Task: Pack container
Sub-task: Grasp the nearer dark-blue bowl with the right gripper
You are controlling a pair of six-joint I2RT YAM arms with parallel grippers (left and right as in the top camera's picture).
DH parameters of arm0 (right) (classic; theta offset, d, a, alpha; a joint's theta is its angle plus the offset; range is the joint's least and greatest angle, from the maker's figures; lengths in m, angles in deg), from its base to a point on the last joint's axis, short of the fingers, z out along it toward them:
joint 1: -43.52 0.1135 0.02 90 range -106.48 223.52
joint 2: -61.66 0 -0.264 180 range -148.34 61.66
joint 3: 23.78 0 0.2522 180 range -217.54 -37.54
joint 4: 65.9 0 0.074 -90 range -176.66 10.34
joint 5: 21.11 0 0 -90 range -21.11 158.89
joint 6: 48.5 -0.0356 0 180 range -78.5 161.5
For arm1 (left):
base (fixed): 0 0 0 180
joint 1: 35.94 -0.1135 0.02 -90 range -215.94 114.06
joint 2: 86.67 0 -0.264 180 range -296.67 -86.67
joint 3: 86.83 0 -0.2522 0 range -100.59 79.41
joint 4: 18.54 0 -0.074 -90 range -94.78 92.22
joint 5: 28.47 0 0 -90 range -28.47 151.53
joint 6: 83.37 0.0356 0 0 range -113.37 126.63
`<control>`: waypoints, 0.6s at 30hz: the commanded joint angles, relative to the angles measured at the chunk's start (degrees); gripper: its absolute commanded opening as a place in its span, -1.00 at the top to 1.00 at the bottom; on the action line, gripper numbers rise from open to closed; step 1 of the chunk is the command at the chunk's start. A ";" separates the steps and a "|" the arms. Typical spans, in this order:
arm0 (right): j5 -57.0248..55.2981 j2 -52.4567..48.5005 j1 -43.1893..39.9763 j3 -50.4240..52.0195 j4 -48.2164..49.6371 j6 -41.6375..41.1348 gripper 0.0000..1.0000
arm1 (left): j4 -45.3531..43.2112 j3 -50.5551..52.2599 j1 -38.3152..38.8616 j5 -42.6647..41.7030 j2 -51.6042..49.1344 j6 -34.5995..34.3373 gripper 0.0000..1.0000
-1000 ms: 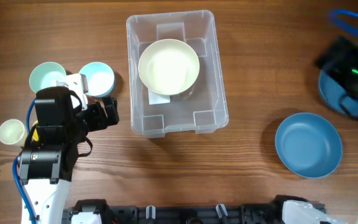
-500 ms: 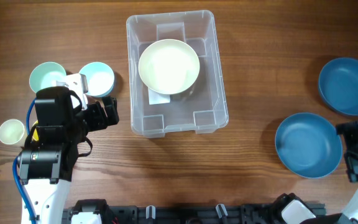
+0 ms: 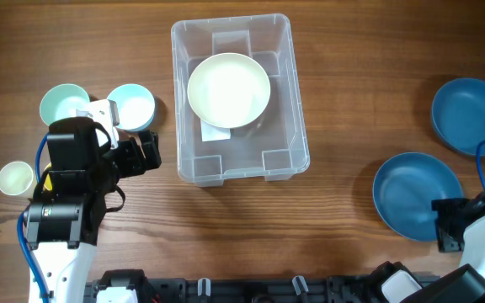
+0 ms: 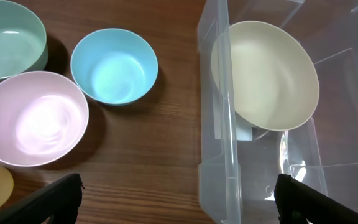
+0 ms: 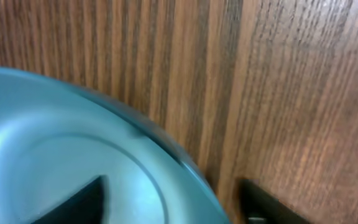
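a: the right gripper (image 3: 446,227) has swung down from over the far blue bowl (image 3: 471,116) to the near blue bowl (image 3: 417,195). the left arm hasn't shifted.
b: its fingers are apart, straddling the rim. i'd seat them deeper before closing.
a: the right wrist view shows that straddle. the left gripper (image 4: 176,199) is spread too, and empty.
b: overhead places the container (image 3: 283,118) mid-table, with a cream bowl (image 3: 228,90) inside.
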 commanded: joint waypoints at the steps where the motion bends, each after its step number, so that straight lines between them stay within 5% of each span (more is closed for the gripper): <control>1: -0.11 -0.76 -0.24 0.81 0.63 0.02 0.32 | 0.09 -1.11 0.15 0.13 0.00 -0.55 -0.99; 5: 0.33 -1.40 -0.22 1.09 0.61 0.09 0.91 | 0.09 -1.11 0.15 0.15 0.00 -0.52 -0.99; 12: 5.44 -1.33 5.07 -0.22 2.01 2.75 0.91 | 0.02 -1.11 0.15 0.15 0.00 -0.52 -0.99; 18: 5.27 -1.33 23.85 -16.24 -6.10 6.36 0.91 | 0.02 -1.11 0.15 0.15 0.00 -0.52 -0.99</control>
